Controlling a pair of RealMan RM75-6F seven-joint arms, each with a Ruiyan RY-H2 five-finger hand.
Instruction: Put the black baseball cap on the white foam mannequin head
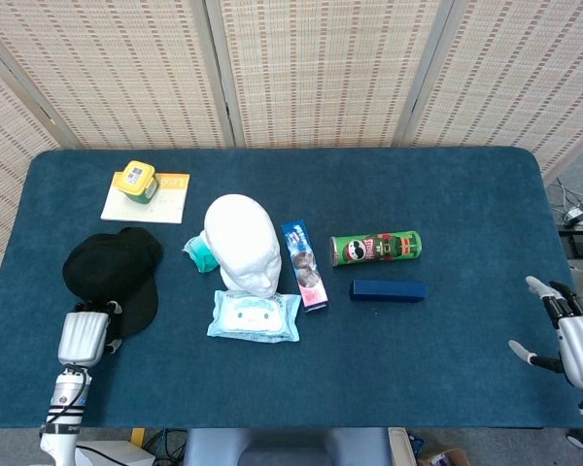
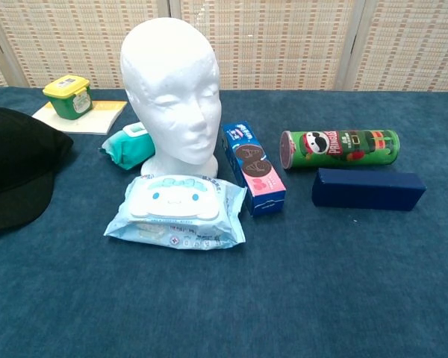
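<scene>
1. Black baseball cap (image 1: 112, 274) lies on the surface left of the white foam mannequin head (image 1: 243, 243), apart from it
2. We judge the cap soft and light; best taken at the stiffer brim
3. Left hand (image 1: 85, 336) at the brim edge; grasp unclear
4. Right hand (image 1: 568, 335) idle, fingers spread
5. Only head view shows both hands; chest view shows the face

Left hand (image 1: 85, 337): silver-grey ribbed back, dark fingers; white wrist below with black bands and thin black cable. Right hand (image 1: 567, 332): same silver-grey shell, black-and-grey fingers with pale tips, white wrist segment at bottom edge.
</scene>
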